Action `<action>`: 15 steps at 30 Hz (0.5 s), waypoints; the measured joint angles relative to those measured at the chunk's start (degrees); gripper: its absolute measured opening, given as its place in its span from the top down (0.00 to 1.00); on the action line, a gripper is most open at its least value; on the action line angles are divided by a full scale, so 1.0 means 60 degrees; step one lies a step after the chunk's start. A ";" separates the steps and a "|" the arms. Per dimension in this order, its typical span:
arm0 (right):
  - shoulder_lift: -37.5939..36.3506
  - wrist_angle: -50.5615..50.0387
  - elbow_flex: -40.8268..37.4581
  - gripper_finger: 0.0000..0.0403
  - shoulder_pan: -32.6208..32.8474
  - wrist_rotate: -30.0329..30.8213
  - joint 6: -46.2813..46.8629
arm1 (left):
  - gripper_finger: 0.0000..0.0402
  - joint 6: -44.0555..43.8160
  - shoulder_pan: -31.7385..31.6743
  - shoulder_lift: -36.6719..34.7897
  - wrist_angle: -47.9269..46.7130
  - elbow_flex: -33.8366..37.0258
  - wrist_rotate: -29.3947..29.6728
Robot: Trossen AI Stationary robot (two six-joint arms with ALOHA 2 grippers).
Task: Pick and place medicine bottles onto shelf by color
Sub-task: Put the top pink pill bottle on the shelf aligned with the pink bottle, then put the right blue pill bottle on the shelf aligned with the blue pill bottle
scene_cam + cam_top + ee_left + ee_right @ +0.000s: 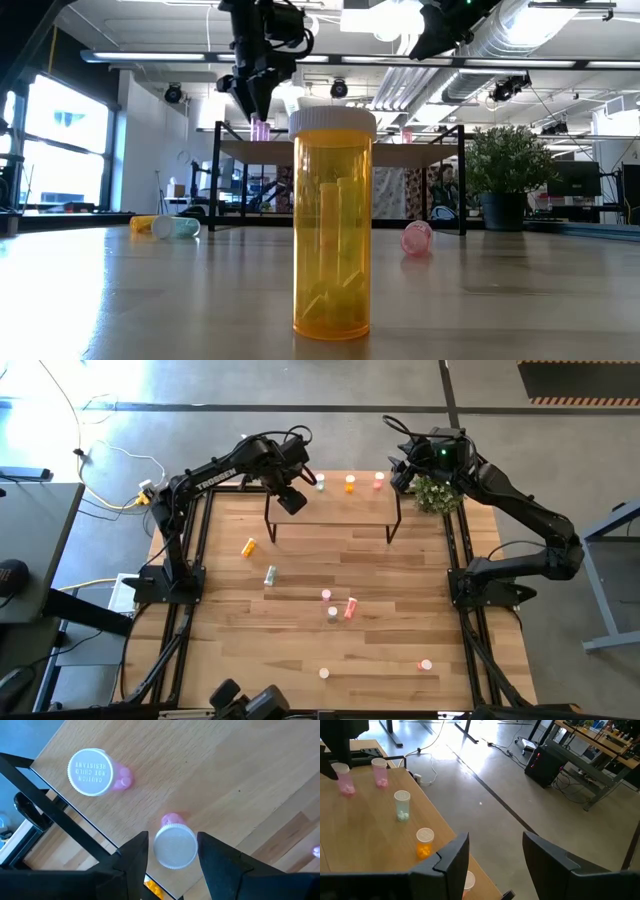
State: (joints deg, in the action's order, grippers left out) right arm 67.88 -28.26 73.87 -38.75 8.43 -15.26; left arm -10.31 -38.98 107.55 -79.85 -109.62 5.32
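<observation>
Pink bottle (174, 845) stands upright on the shelf (210, 770), white cap up, near the shelf's left end, beside another upright pink bottle (95, 772). Left tool (172, 857) straddles its cap, fingers not visibly touching; whether it grips, I cannot tell. Right tool (495, 857) hangs released over the shelf's right end.

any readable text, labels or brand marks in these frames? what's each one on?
"CAUTION NOT CHILD RESISTANT": on the white cap of the pink bottle standing on the shelf, left wrist view.
"TROSSEN": along the left arm, high view; small, only just legible.
Cap of the pink bottle between the left gripper fingers: no text readable.
Nothing else legible.
</observation>
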 joint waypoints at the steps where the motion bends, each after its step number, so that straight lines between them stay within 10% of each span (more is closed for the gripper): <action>1: 0.0000 0.0000 0.0000 0.56 0.0002 0.0001 0.0003 | 0.60 0.0003 0.0000 0.0000 0.0003 0.0000 0.0000; 15: 0.0000 -0.0002 0.0000 0.56 0.0002 0.0002 0.0031 | 0.60 0.0010 0.0000 -0.0716 0.0058 0.0004 0.0026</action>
State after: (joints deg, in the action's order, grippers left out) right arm 67.88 -28.27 73.87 -38.74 8.44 -15.08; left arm -10.24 -38.98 103.25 -79.50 -109.60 5.48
